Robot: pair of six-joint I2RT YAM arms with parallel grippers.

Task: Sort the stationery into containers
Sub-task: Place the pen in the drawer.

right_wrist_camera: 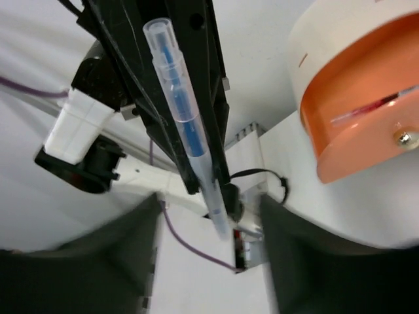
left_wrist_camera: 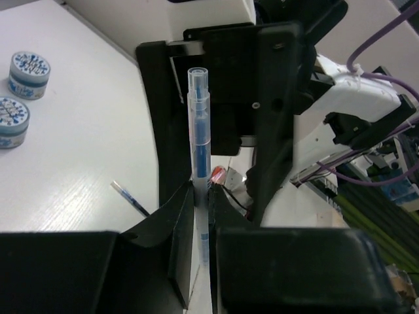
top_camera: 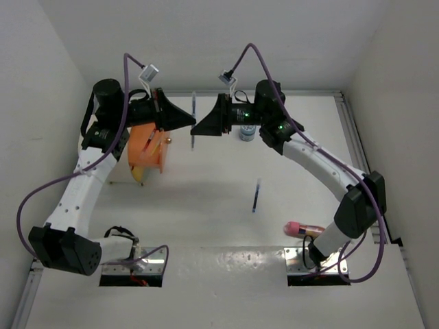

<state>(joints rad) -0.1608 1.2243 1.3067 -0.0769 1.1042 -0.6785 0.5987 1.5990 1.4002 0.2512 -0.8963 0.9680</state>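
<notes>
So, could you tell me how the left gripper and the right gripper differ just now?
The left gripper is shut; the right gripper is open. The left gripper holds the blue pen; the right gripper's jaws stand either side of it without touching. Both are black and face each other at the pen.

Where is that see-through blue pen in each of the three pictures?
Top external: pen upper middle, a thin vertical line.
Left wrist: centre, upright.
Right wrist: upper centre, slanting.
Shared landmark: orange container, seen in the top and right wrist views only.
</notes>
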